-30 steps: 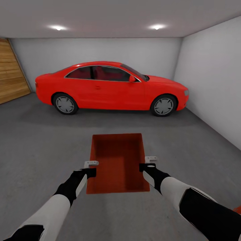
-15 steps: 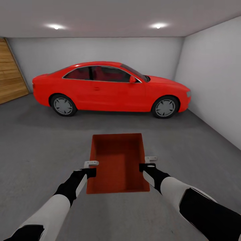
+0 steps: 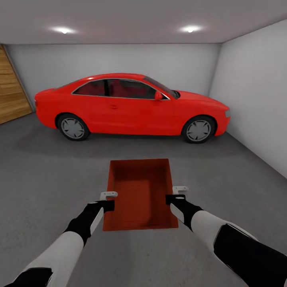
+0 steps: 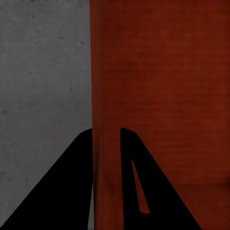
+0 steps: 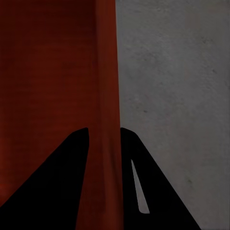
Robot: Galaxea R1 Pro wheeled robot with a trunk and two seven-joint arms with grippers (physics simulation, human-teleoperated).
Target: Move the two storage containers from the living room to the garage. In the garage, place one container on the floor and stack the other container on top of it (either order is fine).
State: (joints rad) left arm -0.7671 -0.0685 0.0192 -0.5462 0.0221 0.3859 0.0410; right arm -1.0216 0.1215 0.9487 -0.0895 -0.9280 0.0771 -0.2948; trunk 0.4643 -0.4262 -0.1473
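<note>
I am in the garage, holding one orange-red storage container (image 3: 139,191) level in front of me above the grey concrete floor (image 3: 48,175). My left gripper (image 3: 108,199) is shut on the container's left wall (image 4: 103,96), its two dark fingers (image 4: 132,182) straddling the rim. On the opposite side my right gripper (image 3: 172,194) is shut on the right wall (image 5: 108,96) in the same way. The bin is open-topped and holds nothing.
A red car (image 3: 131,105) is parked across the back of the garage, side-on. A white wall (image 3: 255,91) runs along the right, and a wooden panel (image 3: 12,93) stands at the far left. Bare concrete lies between me and the car.
The whole view has shifted: the car looks slightly larger and wider, so the camera has moved forward. The container and both grippers keep the same hold.
</note>
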